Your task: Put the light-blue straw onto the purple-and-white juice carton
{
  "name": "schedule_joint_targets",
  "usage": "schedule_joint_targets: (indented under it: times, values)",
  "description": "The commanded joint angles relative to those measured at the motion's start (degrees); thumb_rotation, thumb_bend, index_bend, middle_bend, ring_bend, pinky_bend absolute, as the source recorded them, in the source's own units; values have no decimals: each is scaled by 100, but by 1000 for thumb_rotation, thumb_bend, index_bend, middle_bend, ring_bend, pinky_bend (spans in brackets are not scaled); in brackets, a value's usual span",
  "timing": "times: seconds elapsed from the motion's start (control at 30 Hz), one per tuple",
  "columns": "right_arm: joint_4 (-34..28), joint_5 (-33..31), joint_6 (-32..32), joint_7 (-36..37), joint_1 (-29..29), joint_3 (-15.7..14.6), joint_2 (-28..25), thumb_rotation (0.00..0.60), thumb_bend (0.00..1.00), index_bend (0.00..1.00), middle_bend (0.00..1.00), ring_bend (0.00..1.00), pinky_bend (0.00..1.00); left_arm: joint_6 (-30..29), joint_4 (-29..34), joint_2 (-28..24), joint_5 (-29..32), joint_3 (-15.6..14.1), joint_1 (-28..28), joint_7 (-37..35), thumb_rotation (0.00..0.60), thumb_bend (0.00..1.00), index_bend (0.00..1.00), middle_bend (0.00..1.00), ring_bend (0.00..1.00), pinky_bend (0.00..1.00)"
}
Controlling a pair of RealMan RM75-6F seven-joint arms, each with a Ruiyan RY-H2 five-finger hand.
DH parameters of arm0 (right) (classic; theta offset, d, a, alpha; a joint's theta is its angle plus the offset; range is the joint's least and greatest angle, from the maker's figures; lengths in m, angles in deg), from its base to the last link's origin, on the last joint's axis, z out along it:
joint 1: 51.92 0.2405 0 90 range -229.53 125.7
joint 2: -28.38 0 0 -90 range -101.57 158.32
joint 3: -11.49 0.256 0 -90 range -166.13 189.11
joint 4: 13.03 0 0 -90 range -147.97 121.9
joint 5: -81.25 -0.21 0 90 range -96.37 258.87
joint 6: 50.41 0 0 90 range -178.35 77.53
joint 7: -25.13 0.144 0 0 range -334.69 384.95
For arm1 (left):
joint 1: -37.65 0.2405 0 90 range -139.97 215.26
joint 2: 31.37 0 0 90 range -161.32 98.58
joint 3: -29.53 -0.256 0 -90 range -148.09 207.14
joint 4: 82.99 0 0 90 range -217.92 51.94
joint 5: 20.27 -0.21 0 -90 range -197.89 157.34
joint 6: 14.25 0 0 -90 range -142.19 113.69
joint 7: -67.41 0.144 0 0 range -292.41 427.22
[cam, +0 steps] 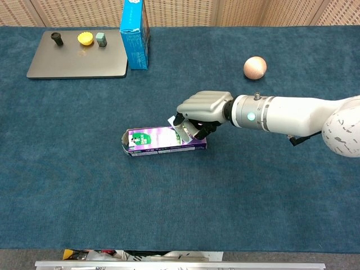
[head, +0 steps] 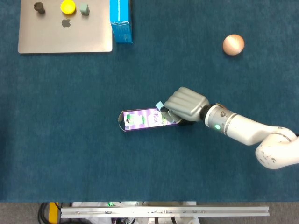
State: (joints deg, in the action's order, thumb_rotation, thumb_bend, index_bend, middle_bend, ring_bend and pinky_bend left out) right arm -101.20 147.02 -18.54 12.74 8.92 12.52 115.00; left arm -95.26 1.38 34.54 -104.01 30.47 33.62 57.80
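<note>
The purple-and-white juice carton (head: 142, 120) (cam: 154, 140) lies on its side in the middle of the blue cloth. My right hand (head: 186, 104) (cam: 202, 108) hovers over the carton's right end with its fingers curled, pinching the light-blue straw (head: 160, 106) (cam: 178, 129). The straw's lower end touches the carton's top face near its right end. Most of the straw is hidden under the fingers. My left hand appears in neither view.
A closed laptop (head: 65, 35) (cam: 73, 59) at the far left carries a dark knob, a yellow cap (head: 67, 6) and a grey block. A blue box (head: 121, 21) (cam: 135, 34) stands beside it. A pinkish ball (head: 233, 45) (cam: 255, 67) lies at the far right.
</note>
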Motion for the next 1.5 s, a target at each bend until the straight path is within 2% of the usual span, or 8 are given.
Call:
schedule_joint_targets:
  times: [0.03,0.77,0.93,1.2,1.5]
  values:
    - [-8,23,-14,0,-5,-17,-14,577,1000,537,1000,1000,1000,-2,5,3,-9,-1,-3,7,600,222,152,197,226,256]
    - [78,-58,-54,-51,-14,-60,-19,577,1000,537,1000,1000,1000,-11,-14,18,1,1,12,-12,600,222,152,197,226,256]
    - [-15,-29,84,48,-87,11,-87,575,1000,537,1000,1000,1000,-14,-19,2,28,12,19,-16,600,222,152,197,226,256]
    - [-471,132,557,381,-446,92,-706,575,1000,537,1000,1000,1000,-15,-23,25,62,79,-19,-13,600,222,151,197,226,256]
    - [-882,217,1814,740,-1383,95,-1636,544,997,524,1000,1000,1000,67,-108,116,226,219,-102,-30,600,222,152,197,226,256]
